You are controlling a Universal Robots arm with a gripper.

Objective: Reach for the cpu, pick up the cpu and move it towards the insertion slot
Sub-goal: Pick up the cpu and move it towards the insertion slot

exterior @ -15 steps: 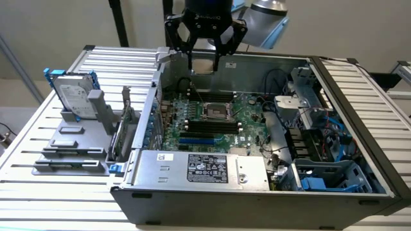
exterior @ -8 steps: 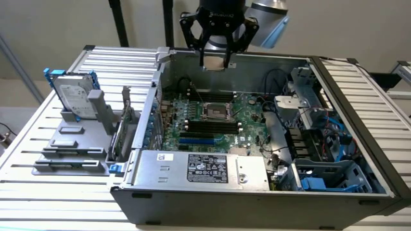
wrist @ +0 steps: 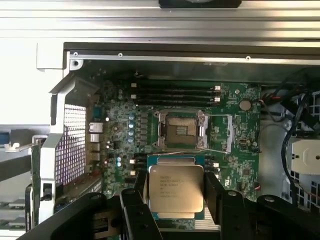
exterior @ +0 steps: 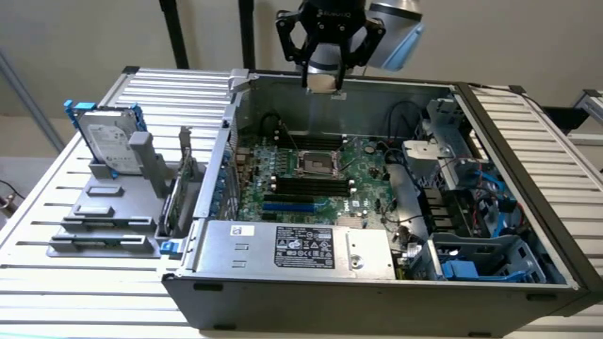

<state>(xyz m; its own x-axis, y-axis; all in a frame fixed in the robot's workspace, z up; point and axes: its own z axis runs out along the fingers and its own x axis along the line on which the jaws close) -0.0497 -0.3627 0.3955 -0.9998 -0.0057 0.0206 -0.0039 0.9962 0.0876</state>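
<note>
The black tool point(exterior: 323, 83) on the arm is shut on the cpu point(wrist: 176, 188), a small flat square chip with a silver-grey metal top and a blue-green rim. In the wrist view the chip sits flat between the two dark fingers point(wrist: 214, 197), one on each side, touching its edges.

The insertion slot point(wrist: 181, 130), a square socket with a silver metal frame and a dark middle, lies on the green motherboard point(wrist: 125, 130) inside the open grey computer case point(exterior: 282, 304). In the exterior view the tool hangs high above the back wall of the case, and the slot point(exterior: 318, 164) is lower down and nearer the camera. So the chip is up in the air, well apart from the slot and not over it yet. The chip's edges look lined up with the slot's frame. Long black memory slots point(wrist: 172, 92) run just beside the slot.
</note>
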